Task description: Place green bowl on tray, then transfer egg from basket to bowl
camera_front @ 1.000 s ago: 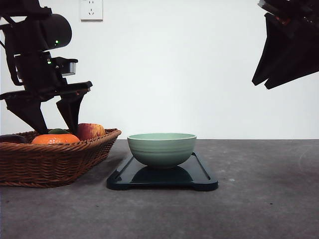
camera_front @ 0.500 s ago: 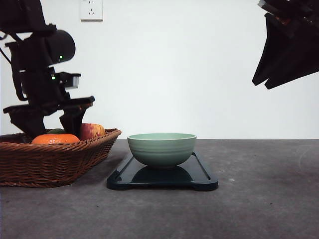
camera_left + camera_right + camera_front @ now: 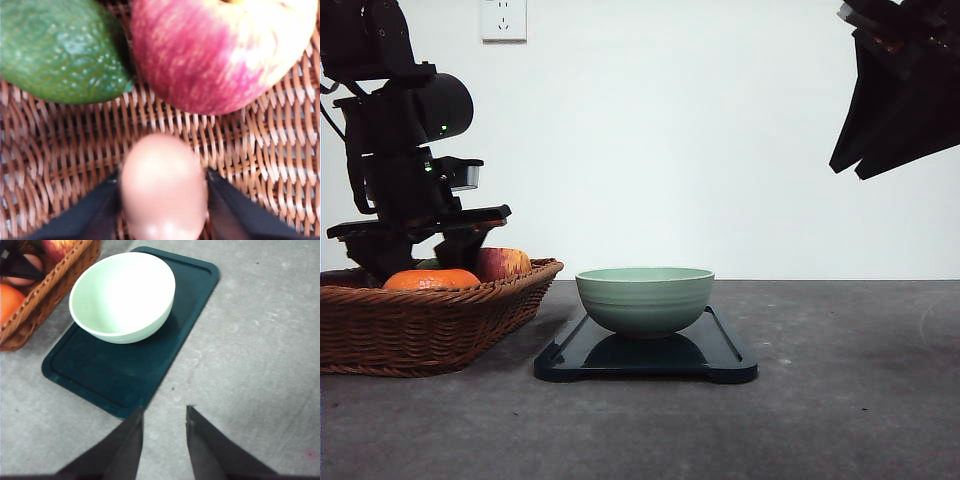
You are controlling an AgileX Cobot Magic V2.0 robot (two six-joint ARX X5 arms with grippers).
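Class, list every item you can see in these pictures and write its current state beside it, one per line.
Bowl: upright, empty, on the tray.
Tray: flat on the table, carrying the bowl.
Egg: in the basket, between the left gripper's jaws.
Basket: on the table, holding fruit.
Apple: lying in the basket.
Left gripper: lowered into the basket, jaws around the egg.
Right gripper: raised, open, empty.

Front cam: low, at counter [image 3: 840, 420] height, facing the back wall. L wrist cam: v. close, down into basket [image 3: 280, 150]. R wrist cam: high, looking down; shares tray [image 3: 100, 375] & green bowl [image 3: 122, 295] w/ front.
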